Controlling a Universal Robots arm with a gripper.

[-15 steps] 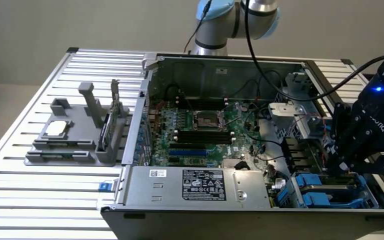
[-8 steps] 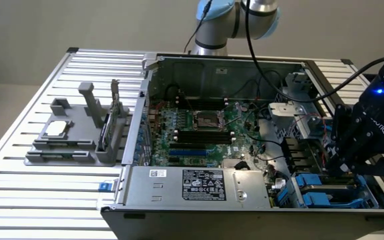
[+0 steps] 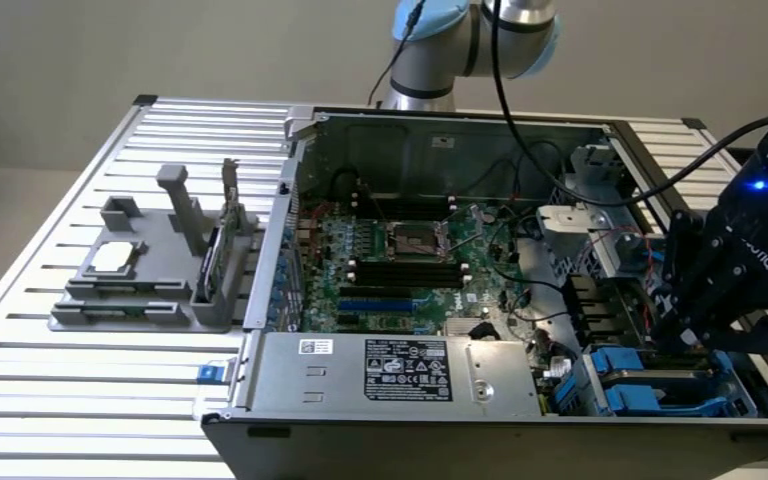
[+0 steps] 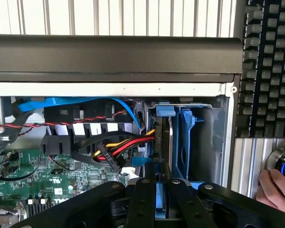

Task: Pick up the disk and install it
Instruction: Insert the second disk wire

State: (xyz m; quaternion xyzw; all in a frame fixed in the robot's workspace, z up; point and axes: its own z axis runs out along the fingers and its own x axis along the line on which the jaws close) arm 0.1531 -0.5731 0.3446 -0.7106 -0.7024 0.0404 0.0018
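The disk [image 4: 162, 142] stands on edge in the blue drive bay [image 4: 187, 142] at the corner of the open computer case [image 3: 491, 430]. I see its silver-grey side and the blue frame along its edge. My gripper [image 4: 160, 204] reaches down into the bay, and its black fingers [image 4: 140, 204] are shut on the disk's near end. In the exterior view my gripper [image 3: 688, 335] hangs over the blue bays [image 3: 638, 385] at the case's right end, and the disk is hidden behind it.
Red, yellow and black power cables [image 4: 126, 142] and a blue cable [image 4: 85, 102] run close beside the bay. The motherboard [image 3: 398, 250] and the power supply box [image 3: 398, 370] fill the case. A grey fixture [image 3: 144, 270] stands outside it. A keyboard [image 4: 268, 66] and a person's hand [image 4: 270, 187] lie beyond the case wall.
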